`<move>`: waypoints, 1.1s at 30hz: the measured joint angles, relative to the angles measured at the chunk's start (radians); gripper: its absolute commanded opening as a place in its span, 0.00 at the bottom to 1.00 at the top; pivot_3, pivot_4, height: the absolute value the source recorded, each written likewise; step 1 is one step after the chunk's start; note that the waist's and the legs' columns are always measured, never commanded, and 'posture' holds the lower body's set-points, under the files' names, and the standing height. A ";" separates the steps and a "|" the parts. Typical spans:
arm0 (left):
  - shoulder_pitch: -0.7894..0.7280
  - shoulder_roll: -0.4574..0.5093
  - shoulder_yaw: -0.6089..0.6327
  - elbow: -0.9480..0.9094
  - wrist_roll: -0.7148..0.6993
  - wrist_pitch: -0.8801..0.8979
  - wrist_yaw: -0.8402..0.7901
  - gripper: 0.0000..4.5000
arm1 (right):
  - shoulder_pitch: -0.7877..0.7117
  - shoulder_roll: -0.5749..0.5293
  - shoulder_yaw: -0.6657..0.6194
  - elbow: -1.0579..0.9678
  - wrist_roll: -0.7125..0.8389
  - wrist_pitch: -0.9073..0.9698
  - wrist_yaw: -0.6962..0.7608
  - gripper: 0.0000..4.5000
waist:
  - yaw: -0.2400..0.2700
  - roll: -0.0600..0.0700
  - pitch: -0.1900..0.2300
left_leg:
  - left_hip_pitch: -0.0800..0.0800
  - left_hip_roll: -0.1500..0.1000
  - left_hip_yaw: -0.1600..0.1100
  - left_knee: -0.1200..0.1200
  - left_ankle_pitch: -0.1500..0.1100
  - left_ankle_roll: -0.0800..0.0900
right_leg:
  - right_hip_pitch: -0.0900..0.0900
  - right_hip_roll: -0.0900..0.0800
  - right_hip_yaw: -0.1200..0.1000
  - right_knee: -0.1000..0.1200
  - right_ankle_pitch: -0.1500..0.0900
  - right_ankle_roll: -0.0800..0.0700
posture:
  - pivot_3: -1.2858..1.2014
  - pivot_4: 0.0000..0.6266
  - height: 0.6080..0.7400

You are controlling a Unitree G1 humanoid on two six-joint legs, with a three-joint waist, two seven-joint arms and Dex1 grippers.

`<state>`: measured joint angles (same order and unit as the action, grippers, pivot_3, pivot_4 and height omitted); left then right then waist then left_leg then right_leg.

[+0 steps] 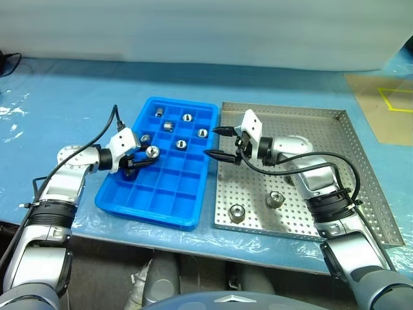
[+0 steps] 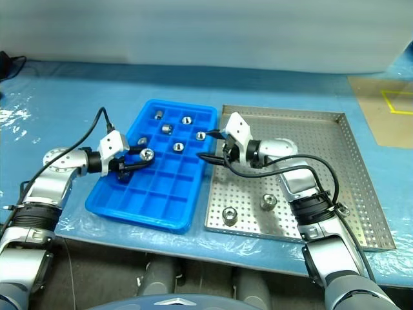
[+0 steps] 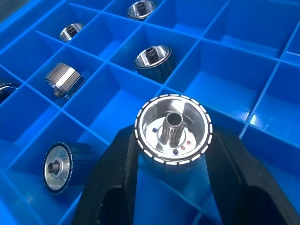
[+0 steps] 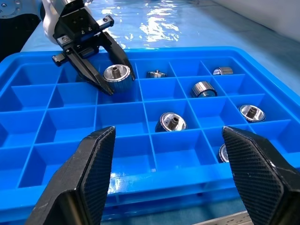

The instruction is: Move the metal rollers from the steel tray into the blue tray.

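Three rollers (image 1: 237, 212) left in steel tray (image 1: 361, 168) — blue tray (image 1: 145, 206) holds several; left hand (image 1: 143, 157) clamps roller, right hand (image 1: 218, 142) spread, empty.

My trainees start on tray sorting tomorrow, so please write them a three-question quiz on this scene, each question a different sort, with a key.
1. True or false: the left end effector is shut on a metal roller above the blue tray.
2. How many metal rollers lie loose on the steel tray? A) none B) three C) five
3. Fill in: the right end effector, hovering at the edge between the two trays, is ____ and holds nothing.

Key: 1 true; 2 B, one roller near the front rim, another beside it and a third partly hidden by the right arm; 3 open.
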<state>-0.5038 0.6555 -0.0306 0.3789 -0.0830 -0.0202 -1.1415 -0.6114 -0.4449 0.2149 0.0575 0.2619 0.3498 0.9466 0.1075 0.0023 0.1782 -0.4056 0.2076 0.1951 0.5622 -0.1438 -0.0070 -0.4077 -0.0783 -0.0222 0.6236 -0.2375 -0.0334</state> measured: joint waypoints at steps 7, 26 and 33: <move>-0.053 -0.003 -0.034 0.031 0.007 -0.014 -0.026 0.74 | 0.044 -0.009 -0.010 -0.032 -0.006 0.007 -0.017 0.83 | -0.002 0.000 0.000 | 0.000 0.000 0.000 0.000 0.000 -0.001 | 0.000 0.001 0.000 0.000 0.000 0.000 | 0.52 0.24 1.00; -0.448 -0.382 -0.175 0.467 0.050 -0.216 -0.043 0.74 | 0.325 -0.156 -0.275 -0.369 0.019 0.186 -0.211 0.83 | -0.071 -0.001 0.000 | 0.001 -0.002 0.005 0.002 -0.001 0.003 | 0.001 0.004 0.004 -0.002 0.000 0.001 | 0.35 0.24 1.00; -0.536 -0.547 -0.199 0.642 0.069 -0.325 -0.094 0.74 | 0.485 -0.177 -0.393 -0.561 0.057 0.286 -0.299 0.83 | -0.114 -0.001 0.000 | 0.001 -0.002 0.006 0.003 -0.003 0.008 | 0.002 0.003 0.004 -0.005 0.000 0.001 | 0.28 0.24 1.00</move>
<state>-1.0403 0.1083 -0.2300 1.0206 -0.0137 -0.3451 -1.2359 -0.1265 -0.6217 -0.1781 -0.5032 0.3186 0.6353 0.6472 -0.0063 0.0015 0.1784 -0.4050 0.2057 0.2007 0.5649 -0.1469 0.0013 -0.4057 -0.0748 -0.0180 0.6187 -0.2372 -0.0327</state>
